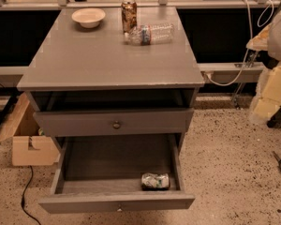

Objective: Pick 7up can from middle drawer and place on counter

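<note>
The 7up can [155, 181] lies on its side in the front right corner of the open middle drawer [75, 170], a dented silvery can with green and white print. The drawer is pulled out and holds nothing else. The counter [107, 55] is the grey top of the cabinet above it. My gripper is partly in view, with pale parts of the arm [275, 81], at the right edge, well away from the drawer and the can.
On the counter's far side stand a cream bowl [88, 17], a tall brown-gold can [129, 15] and a clear plastic bottle [150, 34] lying on its side. A shut drawer with a round knob [116, 124] sits above the open one. A cardboard box [30, 146] stands on the floor at the left.
</note>
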`<move>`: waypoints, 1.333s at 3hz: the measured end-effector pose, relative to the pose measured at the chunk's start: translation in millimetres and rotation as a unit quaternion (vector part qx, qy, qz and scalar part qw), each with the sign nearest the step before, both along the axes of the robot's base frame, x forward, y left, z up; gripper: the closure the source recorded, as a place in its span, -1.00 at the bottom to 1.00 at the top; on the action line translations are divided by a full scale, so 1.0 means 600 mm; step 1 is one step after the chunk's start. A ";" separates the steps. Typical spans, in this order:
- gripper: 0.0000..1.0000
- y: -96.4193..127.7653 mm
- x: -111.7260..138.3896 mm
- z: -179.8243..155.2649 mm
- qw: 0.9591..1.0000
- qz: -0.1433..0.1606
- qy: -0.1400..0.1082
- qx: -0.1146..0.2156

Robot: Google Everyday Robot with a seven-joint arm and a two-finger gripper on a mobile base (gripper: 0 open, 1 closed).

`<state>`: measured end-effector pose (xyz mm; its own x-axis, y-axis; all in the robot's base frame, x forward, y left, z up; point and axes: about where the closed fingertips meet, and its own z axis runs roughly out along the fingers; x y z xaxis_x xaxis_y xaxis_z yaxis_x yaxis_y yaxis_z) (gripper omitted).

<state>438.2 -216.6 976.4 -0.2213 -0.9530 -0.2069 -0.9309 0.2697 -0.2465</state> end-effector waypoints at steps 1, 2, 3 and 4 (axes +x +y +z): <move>-1.00 0.000 0.000 0.000 1.000 0.000 0.000 0.000; -1.00 0.016 -0.003 -0.053 0.999 0.001 0.025 0.027; -1.00 0.052 -0.019 -0.150 0.995 0.006 0.057 0.087; -1.00 0.090 -0.043 -0.280 0.981 -0.017 0.089 0.170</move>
<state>412.6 -162.5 808.3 -0.3129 -0.8269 -0.4672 -0.9402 0.3395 0.0288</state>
